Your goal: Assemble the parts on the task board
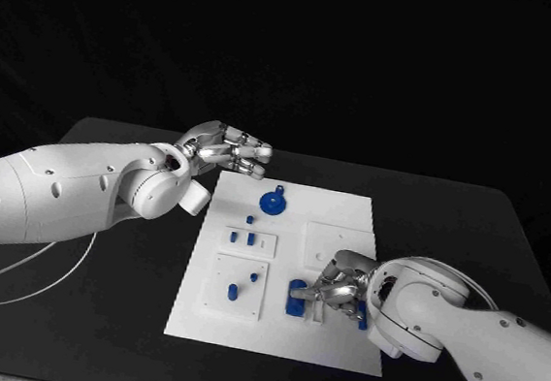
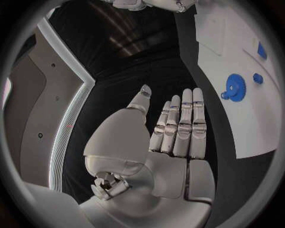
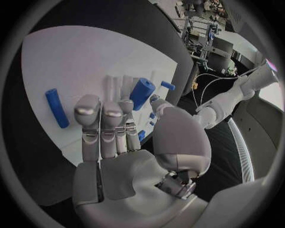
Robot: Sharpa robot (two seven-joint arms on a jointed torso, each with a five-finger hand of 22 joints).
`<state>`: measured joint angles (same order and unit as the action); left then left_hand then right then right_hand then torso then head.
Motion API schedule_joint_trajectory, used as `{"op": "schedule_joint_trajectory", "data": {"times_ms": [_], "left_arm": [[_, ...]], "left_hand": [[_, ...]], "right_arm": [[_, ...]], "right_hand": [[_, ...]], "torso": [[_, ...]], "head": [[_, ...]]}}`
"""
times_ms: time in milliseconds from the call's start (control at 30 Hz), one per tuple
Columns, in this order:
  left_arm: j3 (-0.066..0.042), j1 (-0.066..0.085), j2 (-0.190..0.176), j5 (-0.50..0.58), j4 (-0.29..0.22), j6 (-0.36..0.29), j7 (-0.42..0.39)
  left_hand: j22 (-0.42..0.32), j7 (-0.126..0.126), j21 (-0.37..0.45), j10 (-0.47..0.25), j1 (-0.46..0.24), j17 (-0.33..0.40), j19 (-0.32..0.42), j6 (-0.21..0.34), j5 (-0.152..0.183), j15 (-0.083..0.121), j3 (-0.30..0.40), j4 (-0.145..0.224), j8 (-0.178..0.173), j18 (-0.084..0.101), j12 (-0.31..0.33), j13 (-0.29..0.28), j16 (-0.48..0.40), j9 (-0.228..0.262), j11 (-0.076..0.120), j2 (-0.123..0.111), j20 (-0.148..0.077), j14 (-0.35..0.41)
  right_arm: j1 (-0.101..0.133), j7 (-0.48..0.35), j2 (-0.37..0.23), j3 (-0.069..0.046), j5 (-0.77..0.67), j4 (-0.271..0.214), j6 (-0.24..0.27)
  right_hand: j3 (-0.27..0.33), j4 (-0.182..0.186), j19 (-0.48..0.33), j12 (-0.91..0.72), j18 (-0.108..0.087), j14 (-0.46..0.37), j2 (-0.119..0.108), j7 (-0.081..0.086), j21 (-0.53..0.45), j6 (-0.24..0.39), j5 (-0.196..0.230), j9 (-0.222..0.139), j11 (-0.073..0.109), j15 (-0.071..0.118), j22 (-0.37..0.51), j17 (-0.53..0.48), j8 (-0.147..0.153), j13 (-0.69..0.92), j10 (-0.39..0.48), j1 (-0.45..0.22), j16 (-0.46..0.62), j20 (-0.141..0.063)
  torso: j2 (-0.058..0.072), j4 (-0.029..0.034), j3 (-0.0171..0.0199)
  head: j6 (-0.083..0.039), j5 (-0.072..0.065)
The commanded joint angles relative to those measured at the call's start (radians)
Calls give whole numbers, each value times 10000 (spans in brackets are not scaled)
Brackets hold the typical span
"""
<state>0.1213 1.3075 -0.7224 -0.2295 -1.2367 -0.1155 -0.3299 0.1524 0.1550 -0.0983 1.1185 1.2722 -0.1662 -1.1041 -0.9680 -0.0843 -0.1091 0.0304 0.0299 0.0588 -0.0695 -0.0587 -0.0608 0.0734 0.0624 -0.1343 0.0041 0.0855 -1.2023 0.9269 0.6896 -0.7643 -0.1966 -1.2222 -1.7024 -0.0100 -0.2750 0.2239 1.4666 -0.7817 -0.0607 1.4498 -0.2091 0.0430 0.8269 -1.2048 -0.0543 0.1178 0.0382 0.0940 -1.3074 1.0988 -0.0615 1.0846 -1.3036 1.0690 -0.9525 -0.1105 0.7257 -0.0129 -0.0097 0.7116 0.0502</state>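
Assembly is looking only partly along; the task board (image 1: 337,249) is lying in the middle of the head view on the black table (image 1: 467,231), and several blue parts are already standing in it: a gear (image 1: 274,201) near the board's upper left, a small stub (image 1: 251,218) just below that, short pegs (image 1: 242,237) in a raised block at centre left, and more pegs (image 1: 244,286) in the block at lower left; the right hand (image 1: 333,290) is working at the board's lower centre among a cluster of blue pieces (image 1: 298,300), and in the right wrist view it is pinching a blue cylinder (image 3: 141,93) between thumb and fingers, while a loose blue peg (image 3: 57,108) is lying flat on the board beside it, so at least these two seem to be waiting for seats; the left hand (image 1: 226,151) is hovering off the board's upper left corner, its fingers straight, close together and holding nothing; whether the cylinder is already touching a socket I cannot tell.
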Motion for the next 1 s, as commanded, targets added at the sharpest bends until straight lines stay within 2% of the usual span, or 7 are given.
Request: {"op": "schedule_joint_trajectory", "data": {"times_ms": [33,233,400,533,600,667,1000], "left_arm": [[-7,5,3,-25,-21,125,-114],[-7,5,-16,-27,-19,135,-105],[-6,4,-17,-29,-16,148,-105],[-6,4,-17,-30,-15,160,-101],[-6,3,-21,-30,-14,162,-97],[-6,3,-28,-32,-15,160,-93],[-5,3,-37,-37,-22,158,-88]], "left_hand": [[-10,-17,32,-52,38,10,-31,56,-67,20,-7,-33,18,40,-11,5,-52,-14,22,75,53,70],[-20,-16,29,-57,20,10,-30,56,-65,19,-13,-38,17,43,-9,6,-53,-14,20,73,53,70],[-20,-16,29,-57,20,10,-30,56,-65,19,-13,-38,17,43,-9,6,-53,-14,20,73,53,70],[-20,-16,29,-57,20,10,-30,56,-65,19,-13,-38,17,43,-9,6,-53,-14,20,73,53,70],[-20,-16,29,-57,20,10,-30,56,-65,19,-13,-38,17,43,-9,6,-53,-14,20,73,53,70],[-20,-16,29,-57,20,10,-30,56,-65,19,-13,-38,17,43,-9,6,-53,-14,20,73,53,70],[-26,-15,27,-63,5,10,-28,61,-67,18,-14,-48,17,44,-8,6,-54,-15,18,89,54,73]], "right_arm": [[-57,-395,-72,41,118,-122,-73],[-58,-564,-235,24,395,-297,29],[-58,-727,-344,-13,679,-403,143],[-59,-798,-424,-49,866,-471,165],[-59,-802,-455,-62,892,-494,130],[-59,-797,-497,-77,891,-520,30],[-61,-709,-541,-99,644,-541,-461]], "right_hand": [[63,-178,122,13,38,51,27,55,-63,-44,57,21,-1,43,-1042,12,-32,20,-104,154,60,-96],[106,-474,181,-117,31,71,119,18,67,-186,24,139,20,49,-1069,-35,-40,85,-194,279,106,-84],[431,-676,187,-129,54,63,145,-21,77,-247,-24,692,45,55,-1076,-95,-33,63,-190,354,116,-86],[2305,-696,193,-121,76,61,637,-44,75,-157,-1524,1201,52,67,-1077,-125,-31,27,-194,761,110,-108],[3460,-1053,193,-136,74,61,1115,-69,58,-90,-1948,1401,59,54,-1073,-132,-14,26,-189,911,98,-106],[3735,-1317,198,-143,76,57,1277,-74,77,-174,-1961,1579,61,74,-1081,-133,-25,22,-186,973,86,-111],[2574,-2305,197,-240,146,62,1168,-269,151,-609,-1298,2377,181,133,-1093,-147,-26,94,-290,1495,62,-170]], "torso": [[4,-2,6],[-2,-23,10],[-8,-20,8],[-4,-7,6],[-2,-5,8],[-1,-14,3],[-1,-15,-5]], "head": [[9,28],[15,49],[-7,35],[-17,35],[-19,32],[-16,38],[1,28]]}}
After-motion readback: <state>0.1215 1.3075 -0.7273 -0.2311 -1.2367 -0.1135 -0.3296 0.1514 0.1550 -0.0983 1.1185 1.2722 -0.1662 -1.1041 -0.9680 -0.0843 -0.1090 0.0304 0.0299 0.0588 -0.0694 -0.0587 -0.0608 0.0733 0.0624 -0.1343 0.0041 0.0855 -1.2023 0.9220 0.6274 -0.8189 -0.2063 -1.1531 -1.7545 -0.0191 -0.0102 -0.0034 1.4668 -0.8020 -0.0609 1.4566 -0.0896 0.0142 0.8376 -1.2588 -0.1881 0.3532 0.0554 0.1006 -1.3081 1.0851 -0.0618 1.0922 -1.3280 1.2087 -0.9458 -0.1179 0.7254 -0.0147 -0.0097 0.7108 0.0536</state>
